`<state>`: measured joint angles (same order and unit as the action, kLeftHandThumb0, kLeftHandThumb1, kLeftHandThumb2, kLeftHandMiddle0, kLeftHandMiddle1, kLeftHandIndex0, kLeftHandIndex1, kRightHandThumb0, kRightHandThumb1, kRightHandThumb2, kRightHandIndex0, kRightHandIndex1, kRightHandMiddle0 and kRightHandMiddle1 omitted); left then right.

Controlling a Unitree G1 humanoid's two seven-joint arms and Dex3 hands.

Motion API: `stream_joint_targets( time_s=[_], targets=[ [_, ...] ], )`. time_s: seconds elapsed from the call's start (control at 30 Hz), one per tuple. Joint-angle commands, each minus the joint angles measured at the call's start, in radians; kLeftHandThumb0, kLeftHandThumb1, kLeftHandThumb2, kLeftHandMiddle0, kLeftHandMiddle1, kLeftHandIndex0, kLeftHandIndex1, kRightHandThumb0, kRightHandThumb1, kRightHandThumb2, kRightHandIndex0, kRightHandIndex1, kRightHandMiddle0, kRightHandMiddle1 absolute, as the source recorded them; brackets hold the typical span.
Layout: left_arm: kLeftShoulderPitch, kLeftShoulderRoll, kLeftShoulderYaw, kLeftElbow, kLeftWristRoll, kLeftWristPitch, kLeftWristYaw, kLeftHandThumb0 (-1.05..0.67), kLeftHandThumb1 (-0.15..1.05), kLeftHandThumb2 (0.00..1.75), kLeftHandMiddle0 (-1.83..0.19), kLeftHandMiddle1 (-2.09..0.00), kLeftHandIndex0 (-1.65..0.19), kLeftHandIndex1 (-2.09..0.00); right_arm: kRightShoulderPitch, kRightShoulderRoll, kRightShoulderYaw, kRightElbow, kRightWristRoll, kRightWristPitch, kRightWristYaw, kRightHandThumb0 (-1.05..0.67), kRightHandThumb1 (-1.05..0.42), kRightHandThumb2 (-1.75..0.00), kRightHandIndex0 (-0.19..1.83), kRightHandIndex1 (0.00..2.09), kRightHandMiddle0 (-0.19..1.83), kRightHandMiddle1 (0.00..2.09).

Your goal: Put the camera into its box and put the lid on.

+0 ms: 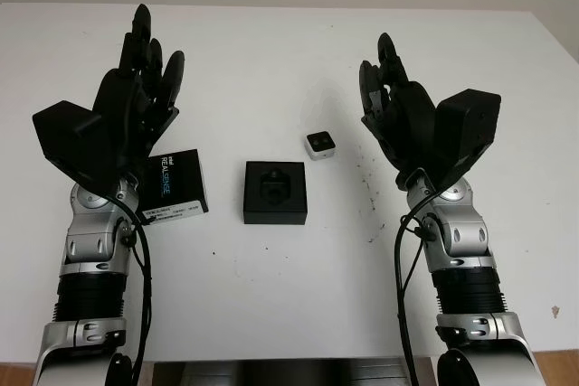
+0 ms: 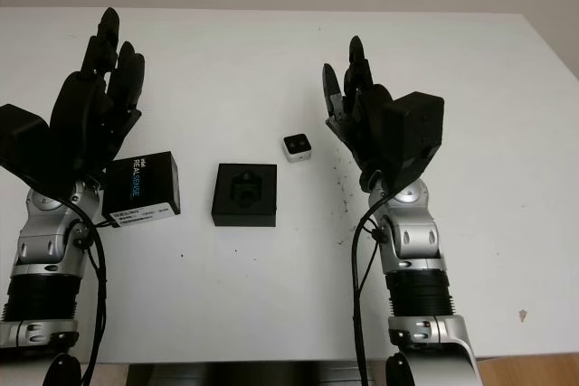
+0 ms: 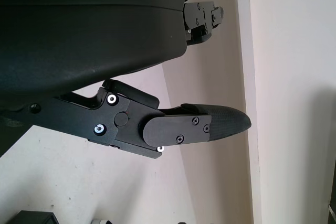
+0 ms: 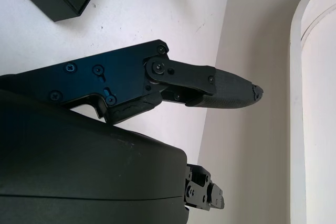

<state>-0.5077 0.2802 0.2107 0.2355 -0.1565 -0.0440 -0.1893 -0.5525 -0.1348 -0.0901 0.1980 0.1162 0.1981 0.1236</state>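
camera [image 1: 320,145], box [image 1: 275,192], lid [image 1: 175,184], apart

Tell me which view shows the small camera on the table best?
The left eye view: the small camera sits unobstructed on the table, beside the open box. The right eye view shows it equally clearly from a slightly shifted position.

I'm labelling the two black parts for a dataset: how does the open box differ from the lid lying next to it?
The box shows a moulded black insert with a recess in its middle; the lid shows a flat top printed with white REALSENSE lettering. The box lies in the open at the table's middle; the lid lies partly under the open left hand. The box sits square to the table edge; the lid is slightly turned. Both are black, squarish and flat on the white table.
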Motion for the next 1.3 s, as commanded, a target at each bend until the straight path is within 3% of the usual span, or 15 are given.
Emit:
stream_joint_targets(
  time_s=[0.0, 0.3, 0.4, 0.5, 0.67, 0.83, 0.9, 0.93, 0.97, 1.0, 1.07, 1.27],
  targets=[
    [-0.015, 0.012, -0.005, -0.001, 0.008, -0.009, -0.003, -0.68, 1.05, 0.46, 0.13, -0.05, 0.12, -0.05, -0.018, -0.008, 0.0, -0.001, -0.003, 0.004, 0.002, -0.72, -1.05, -0.55, -0.19, 0.0, -0.19, 0.01],
    [-0.002, 0.005, -0.013, -0.01, 0.004, -0.001, -0.013, -0.68, 1.05, 0.46, 0.16, -0.04, 0.15, -0.04, -0.027, -0.04, 0.009, -0.016, -0.024, 0.012, 0.024, -0.71, -1.05, -0.51, -0.17, 0.03, -0.17, 0.03],
    [0.007, 0.004, -0.015, -0.025, 0.009, 0.009, -0.002, -0.68, 1.05, 0.45, 0.16, -0.05, 0.15, -0.04, -0.068, -0.11, 0.054, 0.001, -0.132, -0.018, 0.024, -0.78, -1.05, -0.34, -0.07, 0.08, -0.05, 0.09],
    [0.011, 0.01, -0.014, -0.03, 0.005, 0.012, -0.008, -0.67, 1.05, 0.46, 0.17, -0.05, 0.16, -0.04, -0.134, -0.162, 0.068, 0.041, -0.161, -0.046, 0.079, -0.72, -0.98, -0.12, 0.04, 0.12, 0.03, 0.13],
    [0.017, 0.008, -0.018, -0.033, 0.012, 0.017, -0.003, -0.68, 1.05, 0.47, 0.17, -0.05, 0.16, -0.04, -0.292, -0.339, 0.22, 0.183, -0.379, -0.169, 0.203, -0.68, -0.92, -0.05, 0.17, 0.18, 0.15, 0.19],
    [0.024, 0.002, -0.024, -0.05, 0.026, 0.027, 0.011, -0.68, 1.05, 0.48, 0.15, -0.06, 0.14, -0.05, -0.454, -0.425, 0.362, 0.377, -0.57, -0.318, 0.275, -0.63, -0.83, -0.03, 0.29, 0.23, 0.27, 0.27],
    [0.023, 0.003, -0.024, -0.045, 0.026, 0.023, 0.007, -0.68, 1.05, 0.48, 0.15, -0.06, 0.14, -0.05, -0.521, -0.447, 0.431, 0.452, -0.663, -0.379, 0.289, -0.62, -0.81, -0.05, -0.06, 1.27, 0.33, 0.31],
    [0.023, 0.005, -0.025, -0.043, 0.026, 0.022, 0.005, -0.68, 1.05, 0.48, 0.15, -0.05, 0.14, -0.05, -0.545, -0.45, 0.452, 0.486, -0.692, -0.405, 0.289, -0.62, -0.8, -0.05, -0.12, 1.44, 0.34, 0.32],
    [0.025, 0.005, -0.025, -0.047, 0.026, 0.025, 0.006, -0.69, 1.05, 0.48, 0.15, -0.05, 0.14, -0.05, -0.567, -0.452, 0.472, 0.518, -0.718, -0.432, 0.288, -0.62, -0.8, -0.05, -0.11, 1.36, 0.36, 0.33],
    [0.024, 0.004, -0.026, -0.048, 0.025, 0.025, 0.006, -0.68, 1.05, 0.48, 0.15, -0.06, 0.14, -0.05, -0.587, -0.453, 0.49, 0.552, -0.742, -0.462, 0.281, -0.62, -0.8, -0.05, -0.02, 1.14, 0.37, 0.36],
    [0.022, 0.002, -0.027, -0.048, 0.026, 0.027, 0.01, -0.68, 1.05, 0.48, 0.15, -0.06, 0.14, -0.05, -0.629, -0.453, 0.533, 0.609, -0.797, -0.505, 0.276, -0.64, -0.8, -0.06, 0.03, 0.98, 0.37, 0.38],
    [0.02, 0.004, -0.029, -0.043, 0.03, 0.026, 0.016, -0.68, 1.05, 0.47, 0.15, -0.06, 0.14, -0.06, -0.704, -0.44, 0.621, 0.683, -0.91, -0.542, 0.305, -0.66, -0.82, -0.05, 0.17, 0.33, 0.19, 0.58]
  ],
)
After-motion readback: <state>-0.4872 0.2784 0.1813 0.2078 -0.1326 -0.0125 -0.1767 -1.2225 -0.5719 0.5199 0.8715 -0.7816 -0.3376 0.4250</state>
